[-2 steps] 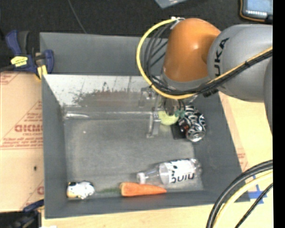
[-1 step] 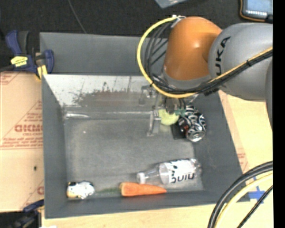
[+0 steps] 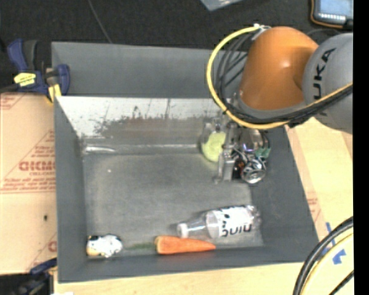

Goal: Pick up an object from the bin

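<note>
We counted four things in the bin: one pale green round thing, one clear bottle, one orange carrot and one small white toy. The last three lay along the lower wall, with the middle and left of the floor bare. The pale green round thing sat at the floor's upper right near the back wall, just left of the tool; we could not tell whether the tool was apart or together.
</note>
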Tool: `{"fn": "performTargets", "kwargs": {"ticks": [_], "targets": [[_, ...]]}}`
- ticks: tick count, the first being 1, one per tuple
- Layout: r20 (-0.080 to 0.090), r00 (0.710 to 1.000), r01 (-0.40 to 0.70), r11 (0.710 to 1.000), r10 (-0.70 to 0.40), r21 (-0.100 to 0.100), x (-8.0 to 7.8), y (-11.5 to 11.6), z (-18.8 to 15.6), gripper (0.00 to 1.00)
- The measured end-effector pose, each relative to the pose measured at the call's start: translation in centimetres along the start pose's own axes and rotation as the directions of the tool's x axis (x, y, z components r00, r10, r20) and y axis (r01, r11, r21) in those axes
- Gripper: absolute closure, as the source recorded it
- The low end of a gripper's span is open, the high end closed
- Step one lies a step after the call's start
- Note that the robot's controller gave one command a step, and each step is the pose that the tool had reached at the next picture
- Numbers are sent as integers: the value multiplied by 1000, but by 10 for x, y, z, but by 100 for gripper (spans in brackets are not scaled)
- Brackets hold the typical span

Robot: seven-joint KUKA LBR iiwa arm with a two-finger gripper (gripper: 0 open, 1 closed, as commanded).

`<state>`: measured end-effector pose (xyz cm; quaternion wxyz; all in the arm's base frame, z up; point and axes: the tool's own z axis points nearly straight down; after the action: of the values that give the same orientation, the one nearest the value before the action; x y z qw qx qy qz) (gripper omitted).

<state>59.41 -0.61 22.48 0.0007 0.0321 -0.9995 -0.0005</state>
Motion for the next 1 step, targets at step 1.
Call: {"fn": "performTargets", "kwargs": {"ticks": [1], "targets": [[10, 997, -72, 997, 72, 5, -13, -24, 3, 0]]}}
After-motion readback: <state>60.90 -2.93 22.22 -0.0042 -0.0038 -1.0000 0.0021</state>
